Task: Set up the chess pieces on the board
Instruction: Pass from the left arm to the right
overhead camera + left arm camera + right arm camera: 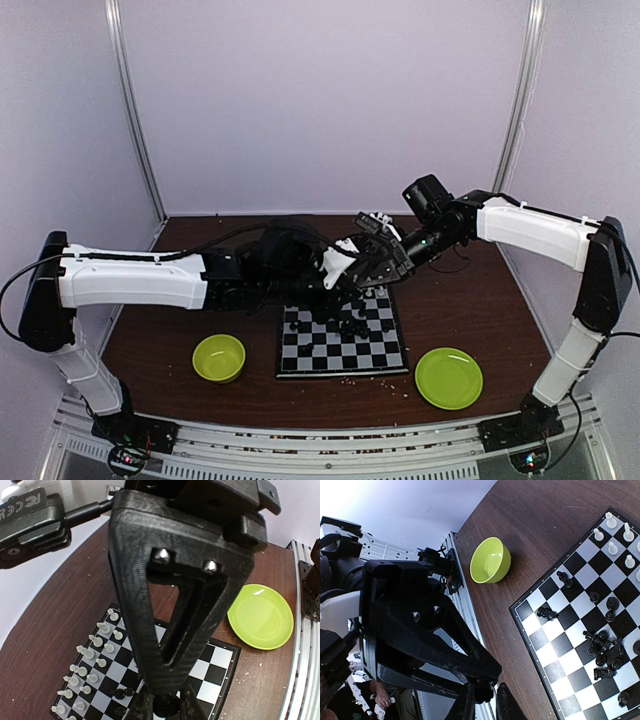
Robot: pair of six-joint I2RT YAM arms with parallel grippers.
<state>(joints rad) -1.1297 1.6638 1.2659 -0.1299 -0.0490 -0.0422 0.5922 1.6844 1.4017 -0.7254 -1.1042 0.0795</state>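
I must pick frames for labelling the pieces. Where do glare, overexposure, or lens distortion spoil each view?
Top external: soft, even light, yet the chess pieces look tiny and unsharp. Left wrist: the table edge bends, a white glare spot sits on the plate, the left gripper is a dark mass. Right wrist: the upper-left wall is washed out; the board is crisp.

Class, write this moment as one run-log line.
white pieces: two rows on board | black pieces: clumped, some toppled | left gripper: over board, grip unclear | right gripper: grip unclear
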